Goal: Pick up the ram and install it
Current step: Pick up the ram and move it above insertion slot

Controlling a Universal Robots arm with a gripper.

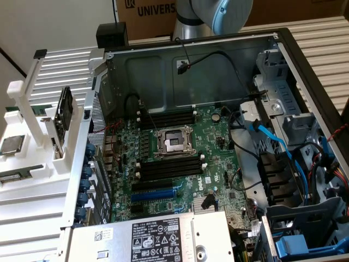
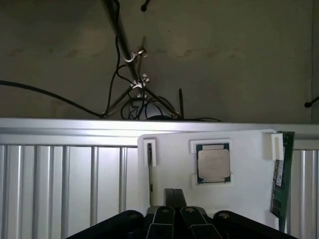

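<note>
- My hand (image 2: 172,223) sits nearest the wrist camera. Its black fingers (image 2: 160,219) are clenched tight against each other and grasp nothing.
- Just past the fingertips lies a flat white plastic tray (image 2: 244,199). The hand points out over it and touches none of the parts on it.
- On that tray, off to one side of the hand and well apart from the fingers, rests the ram (image 2: 282,174), a long, thin green circuit-board stick with a small white label.
- The ram's long axis runs away from the wrist camera, parallel with the ribs of the silver ribbed metal worktop (image 2: 65,189). Its far end sits beside a small white clip (image 2: 276,145).
- A square silver processor chip (image 2: 213,164) lies in a frame near the tray's middle, beside the ram but apart from it.
- In the exterior view I see the ram (image 1: 15,176) lying flat at the exterior view's left. Its length points across toward the open dark metal computer case (image 1: 147,71).
- Inside the case, the long black empty memory slots (image 1: 169,168) on the green motherboard (image 1: 218,158) are well apart from the ram.
- Farthest off, the grey arm (image 1: 218,13) with its pale blue cap rises behind the case's far wall, in front of a brown cardboard box (image 1: 152,8).
</note>
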